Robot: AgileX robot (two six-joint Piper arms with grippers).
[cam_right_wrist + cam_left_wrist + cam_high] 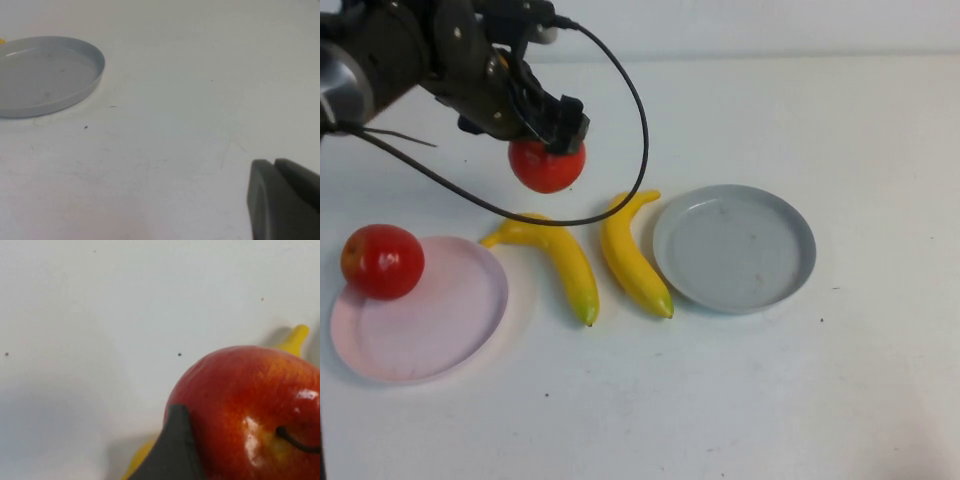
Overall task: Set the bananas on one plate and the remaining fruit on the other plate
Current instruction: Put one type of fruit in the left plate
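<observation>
Progress, high view: one apple (382, 261) sits on the pink plate's (440, 335) rim; second apple (547, 166) is under the left gripper (563, 133), jaws clamped around it. Both bananas (585, 262) lie on the table between the plates; grey plate (735, 249) holds nothing.

Left wrist view: apple fills the corner, one dark finger (172, 450) against it.

Right wrist view: right gripper (282, 200) parked beside the grey plate, jaws together.

Left to do: second apple, both bananas.

The left gripper (552, 135) is reaching over the table's far left, fingers closed on an apple — the right gripper (285, 200) is sitting closed.
</observation>
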